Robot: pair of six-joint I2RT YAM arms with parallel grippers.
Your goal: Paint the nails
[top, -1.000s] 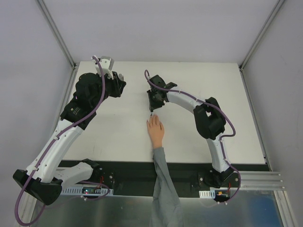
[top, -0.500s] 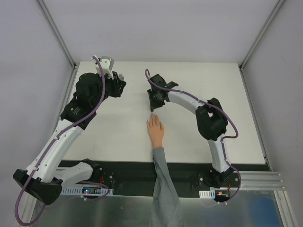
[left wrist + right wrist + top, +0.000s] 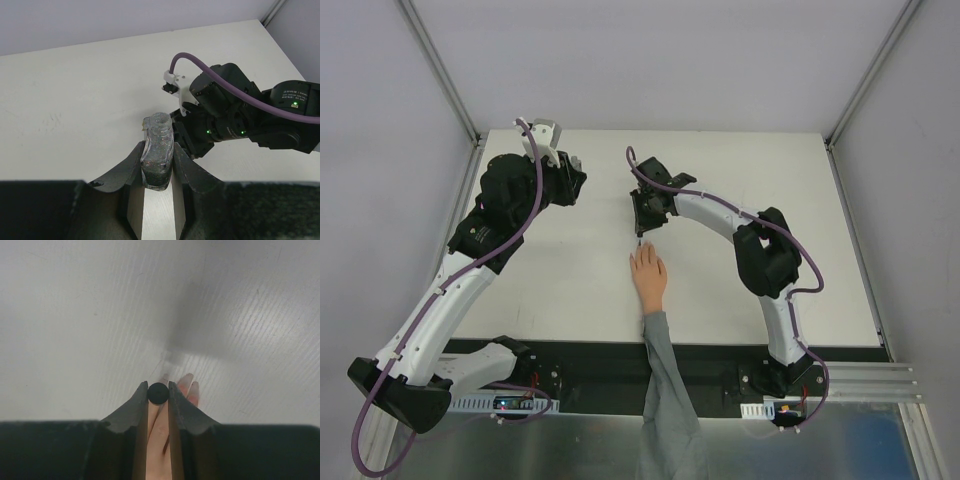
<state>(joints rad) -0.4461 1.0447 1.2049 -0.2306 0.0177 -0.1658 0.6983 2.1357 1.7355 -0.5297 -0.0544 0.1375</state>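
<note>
Barely anything moves: the right gripper (image 3: pixel 158 386), pinching a round black brush cap (image 3: pixel 158 394), stays over the peach mannequin hand's (image 3: pixel 648 274) far fingertips (image 3: pixel 186 382), so painting likely continues. The left gripper (image 3: pixel 158 150) clamps the dark glittery glass bottle (image 3: pixel 158 134).

Overhead shot is bright and even, soft light from above, so my arms (image 3: pixel 450 290) only throw faint shadows on the white table (image 3: pixel 570 280). From my right wrist the table has streaky glare and a soft grey shadow, and the tip of the brush (image 3: pixel 158 393) plus the mannequin hand (image 3: pixel 159 432) are mushy, out of focus. Left wrist is sharper on the bottle (image 3: pixel 157 150), but the bottom edge is dark blur.
</note>
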